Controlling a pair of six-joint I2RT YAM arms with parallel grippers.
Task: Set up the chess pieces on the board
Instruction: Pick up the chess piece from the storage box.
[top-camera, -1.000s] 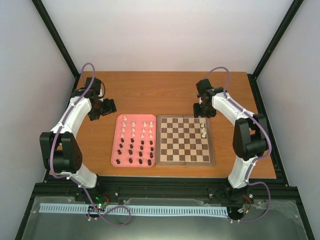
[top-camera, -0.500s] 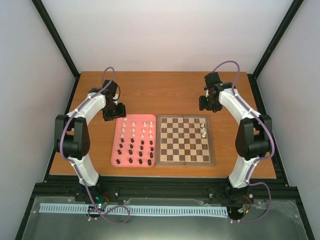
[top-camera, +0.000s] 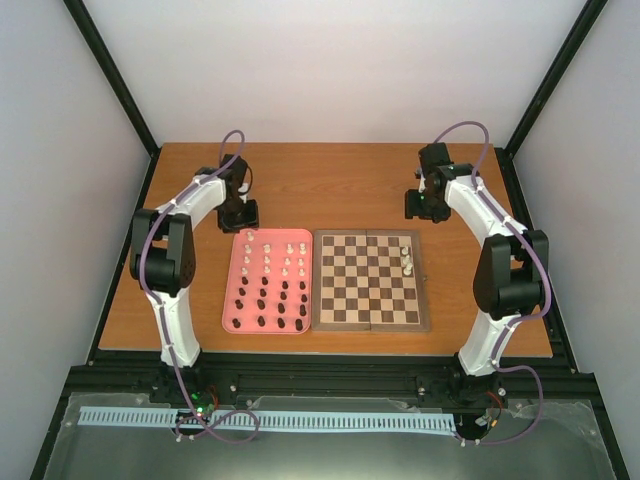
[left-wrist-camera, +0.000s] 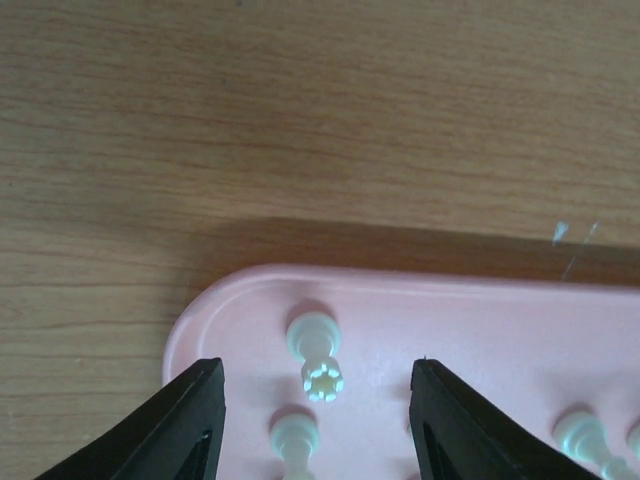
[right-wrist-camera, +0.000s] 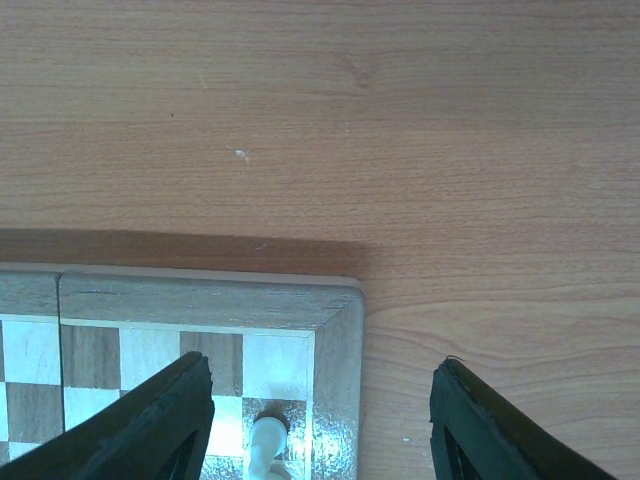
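The board (top-camera: 368, 324) lies mid-table with a few white chess pieces (top-camera: 406, 258) in its far right corner. The other chess pieces stand in the pink tray (top-camera: 228, 300) to its left, white ones (top-camera: 287, 256) at the back and dark ones (top-camera: 272, 305) in front. My left gripper (top-camera: 240, 215) hangs over the tray's far left corner (left-wrist-camera: 230, 300). It is open, with a white crowned piece (left-wrist-camera: 322, 379) between its fingers (left-wrist-camera: 195, 415) and untouched. My right gripper (top-camera: 420, 205) is open and empty behind the board's far right corner (right-wrist-camera: 335, 305), where one white piece (right-wrist-camera: 265, 440) shows.
Bare wooden table (top-camera: 330, 180) stretches behind the tray and board. A second white piece (left-wrist-camera: 295, 435) stands just nearer than the crowned one, and more (left-wrist-camera: 580, 435) sit to the right in the tray. Black frame posts stand at the table's back corners.
My left arm has swung right from the table's left side to the tray's far left corner, and its jaws have narrowed. My right gripper has drawn slightly back from the board.
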